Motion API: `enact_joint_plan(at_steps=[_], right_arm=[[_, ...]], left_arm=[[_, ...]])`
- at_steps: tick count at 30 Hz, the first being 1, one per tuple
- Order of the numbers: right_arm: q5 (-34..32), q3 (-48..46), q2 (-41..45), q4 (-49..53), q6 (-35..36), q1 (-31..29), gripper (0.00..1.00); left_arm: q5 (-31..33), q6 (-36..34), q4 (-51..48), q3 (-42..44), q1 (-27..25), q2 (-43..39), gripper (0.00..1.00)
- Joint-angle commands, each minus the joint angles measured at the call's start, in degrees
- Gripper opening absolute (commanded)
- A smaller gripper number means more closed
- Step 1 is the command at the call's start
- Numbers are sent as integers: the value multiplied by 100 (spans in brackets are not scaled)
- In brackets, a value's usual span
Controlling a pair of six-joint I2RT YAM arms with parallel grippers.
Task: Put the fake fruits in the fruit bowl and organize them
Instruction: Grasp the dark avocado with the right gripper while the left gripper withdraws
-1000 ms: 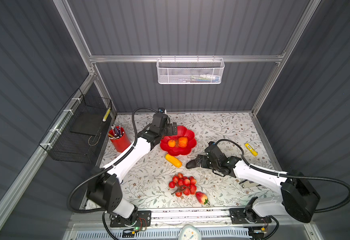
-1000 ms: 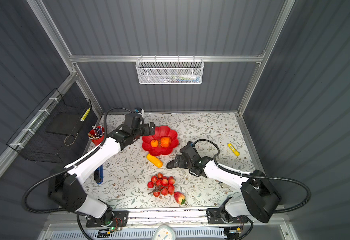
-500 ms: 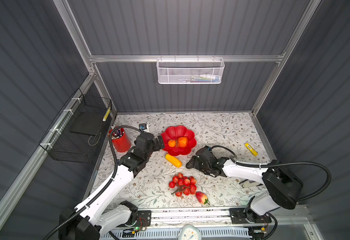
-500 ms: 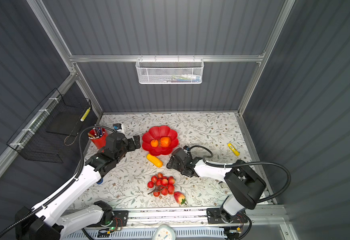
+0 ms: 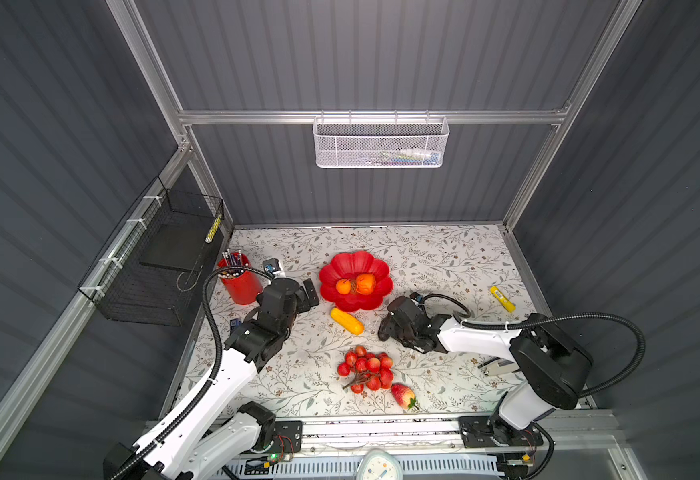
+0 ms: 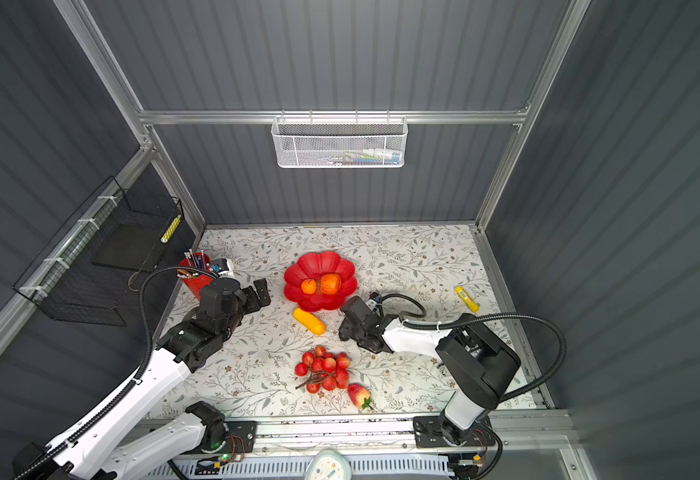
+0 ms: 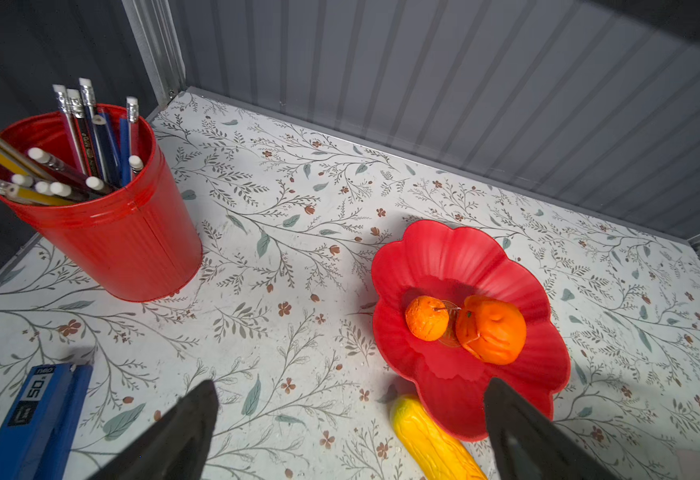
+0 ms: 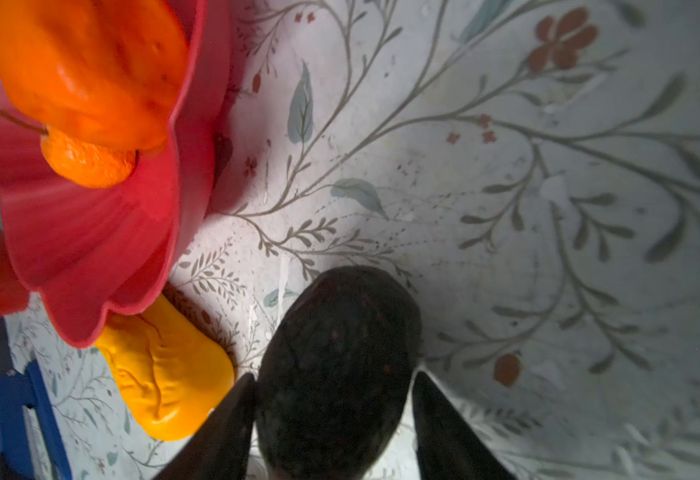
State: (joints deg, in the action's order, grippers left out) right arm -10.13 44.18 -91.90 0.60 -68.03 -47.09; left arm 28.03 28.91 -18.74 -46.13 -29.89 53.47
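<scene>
We are closing on the dark rough oval (image 8: 340,353) across its middle with our right gripper (image 8: 335,375), judging it light, stiff and grippy; our left gripper (image 7: 351,383) gapes empty.

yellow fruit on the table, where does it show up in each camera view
Both top views: yellow fruit lies on the table at the red bowl's edge nearest the robot.
Left wrist: yellow fruit against the red bowl's rim.
Right wrist: yellow fruit between the red bowl's rim and the dark fruit.
Shared landmark: the red bowl.
</scene>
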Motion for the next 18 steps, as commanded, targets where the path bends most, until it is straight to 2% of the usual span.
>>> enact_joint_plan(at_steps=[1, 4, 8, 12, 16, 18], right_arm=[[-598, -194, 399, 203, 166, -21, 51], [-972, -216, 851, 444, 606, -23, 47], [-1455, 40, 1332, 805, 1665, -2, 44], [-1466, 672, 1446, 1157, 2637, 29, 45], [-1246, 1254, 968, 1584, 2811, 111, 60], [-1039, 1385, 638, 1768, 2598, 156, 72]], left_arm=[[166, 128, -112, 112, 55, -74, 100], [133, 182, -108, 151, 58, -58, 100], [180, 292, -106, 218, 54, -38, 100], [135, 412, -199, 243, 54, -71, 100], [151, 603, -244, 354, 53, -139, 100], [118, 678, -366, 350, 55, -208, 100]])
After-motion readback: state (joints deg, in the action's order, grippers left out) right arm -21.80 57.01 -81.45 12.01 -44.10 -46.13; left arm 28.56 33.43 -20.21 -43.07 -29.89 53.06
